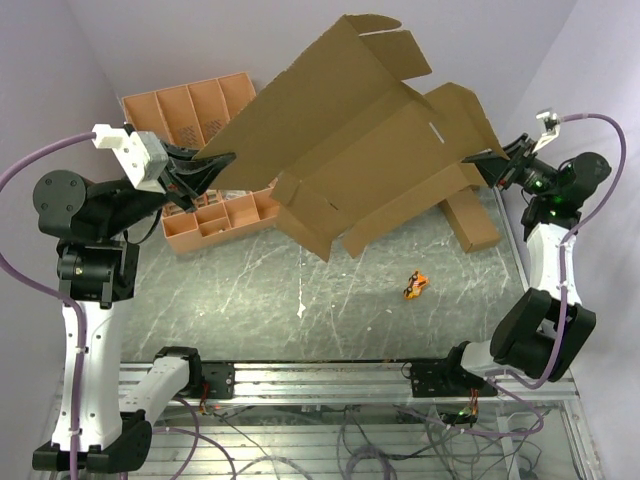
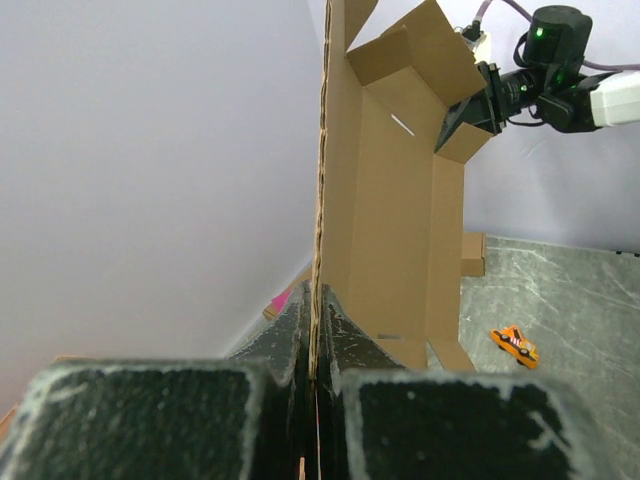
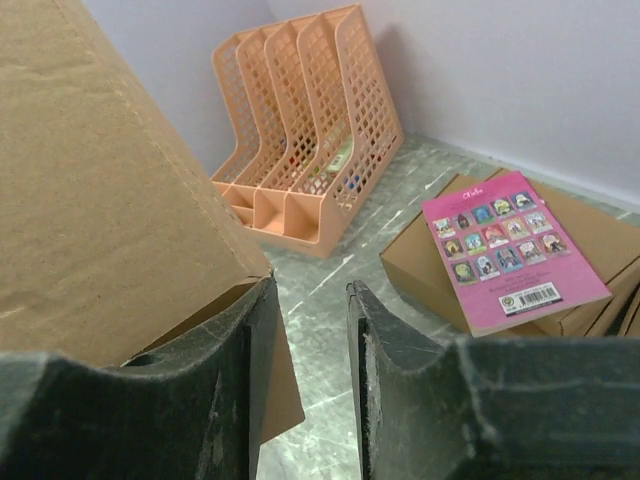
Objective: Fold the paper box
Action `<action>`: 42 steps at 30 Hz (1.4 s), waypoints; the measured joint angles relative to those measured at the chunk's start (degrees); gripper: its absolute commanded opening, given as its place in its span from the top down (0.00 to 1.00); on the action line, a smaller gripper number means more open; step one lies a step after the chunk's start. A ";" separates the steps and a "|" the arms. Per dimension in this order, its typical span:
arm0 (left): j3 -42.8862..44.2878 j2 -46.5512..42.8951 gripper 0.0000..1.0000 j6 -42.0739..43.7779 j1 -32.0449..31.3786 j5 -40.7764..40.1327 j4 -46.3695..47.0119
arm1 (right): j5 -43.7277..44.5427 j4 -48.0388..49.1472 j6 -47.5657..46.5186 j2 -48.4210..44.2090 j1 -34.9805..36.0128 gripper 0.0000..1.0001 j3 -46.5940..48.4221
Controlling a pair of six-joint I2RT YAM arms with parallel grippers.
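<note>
Paper box [image 1: 350, 140] is off the bench, hanging tilted over the far half and spanning between both arms. Left gripper [image 1: 215, 165] is clamped tight on its left edge, with the cardboard sandwiched between the pads [image 2: 285, 335]. Right gripper [image 3: 308, 295] is at the box's right flap with its jaws parted. The bench shows through the gap, and the cardboard sits against the outside of one finger.

Bench [image 1: 250, 300]: dark grey-green marbled top with white veins. Walls [image 1: 60, 60]: pale lilac.

- Far-left corner: orange file rack [image 1: 190, 110]
- Far-right edge: flat brown boxes [image 1: 472, 218] with a pink booklet [image 3: 510, 250] on top
- Right of centre: small orange toy car [image 1: 415, 285]
</note>
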 measured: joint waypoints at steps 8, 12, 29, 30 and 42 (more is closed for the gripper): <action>0.00 0.00 0.93 0.33 0.00 -0.39 0.04 | -0.48 -1.62 -0.83 -1.49 0.00 0.62 -3.10; 0.00 0.00 0.93 0.52 0.00 -0.39 0.04 | -1.14 -1.73 -0.55 -1.49 0.00 0.59 -4.00; -0.02 -0.07 0.93 2.36 0.00 -0.85 -1.22 | -1.99 -27.93 -21.86 -2.58 -0.94 0.57 3.65; -0.02 -0.09 0.93 2.47 0.00 -0.98 -1.27 | -1.95 -28.28 -22.16 -2.58 -0.94 0.57 3.54; -0.52 -0.28 0.93 2.89 0.00 -1.66 -1.20 | -2.12 -27.96 -21.81 -2.69 -0.90 0.51 1.73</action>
